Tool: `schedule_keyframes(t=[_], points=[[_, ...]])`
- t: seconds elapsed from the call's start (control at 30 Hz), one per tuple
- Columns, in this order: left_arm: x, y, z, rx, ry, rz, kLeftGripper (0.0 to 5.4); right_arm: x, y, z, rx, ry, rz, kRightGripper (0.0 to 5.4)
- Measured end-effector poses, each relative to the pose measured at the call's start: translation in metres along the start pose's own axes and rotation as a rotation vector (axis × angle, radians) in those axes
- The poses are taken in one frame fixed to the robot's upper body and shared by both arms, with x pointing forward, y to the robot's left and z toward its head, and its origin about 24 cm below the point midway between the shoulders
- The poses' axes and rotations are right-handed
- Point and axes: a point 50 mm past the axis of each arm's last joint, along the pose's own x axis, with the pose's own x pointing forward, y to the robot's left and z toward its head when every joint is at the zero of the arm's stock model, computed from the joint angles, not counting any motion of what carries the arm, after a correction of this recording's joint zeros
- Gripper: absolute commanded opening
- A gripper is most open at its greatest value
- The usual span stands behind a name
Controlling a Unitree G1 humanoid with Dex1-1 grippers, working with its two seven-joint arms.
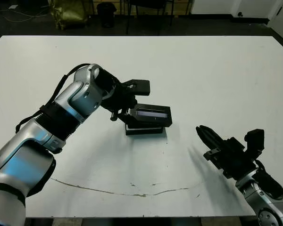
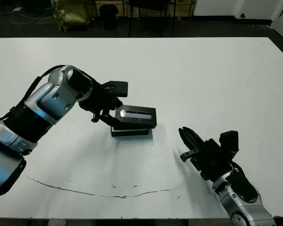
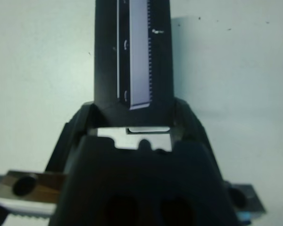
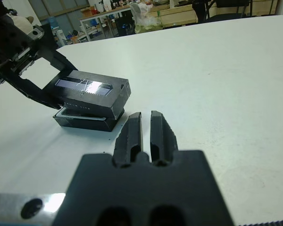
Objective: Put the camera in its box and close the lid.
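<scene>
1. The step in hand is the closing. The left gripper (image 1: pixel 124 111) holds the lid (image 1: pixel 152 114) by one short end, its fingers (image 3: pixel 73 129) pinching that end from both sides, as the left wrist view shows.
2. The lid hovers directly over the box (image 1: pixel 144 130), which sits on the white table (image 1: pixel 217 70). The lid is not seated: in the right wrist view it lies slightly askew and overhangs the box on the side toward the right gripper, with a gap showing at the end nearer the left gripper.
3. The camera cannot be seen in any view. Judging from the lid already coming down over the box, it is probably inside, but the lid hides the interior, so this cannot be confirmed.
4. The right gripper (image 1: pixel 202 133) rests apart from the box, on the side away from the left gripper, its fingers (image 4: pixel 132 134) pressed together and holding nothing.
5. The next move likely calls for squaring the lid's edges with the box's walls, lowering it evenly, then pressing it home and letting go.
6. The right gripper could steady the box if it slides under that push.
</scene>
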Motion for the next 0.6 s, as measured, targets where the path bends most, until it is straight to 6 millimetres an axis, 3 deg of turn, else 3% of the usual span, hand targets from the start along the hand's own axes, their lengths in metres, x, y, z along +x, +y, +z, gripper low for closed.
schedule_keyframes(t=[0.6], points=[[0.0026,-0.0005,-0.0059,-0.004,0.012,-0.038,2.26,0.0006,0.0013,-0.0011,0.000,0.003,-0.002,0.00]])
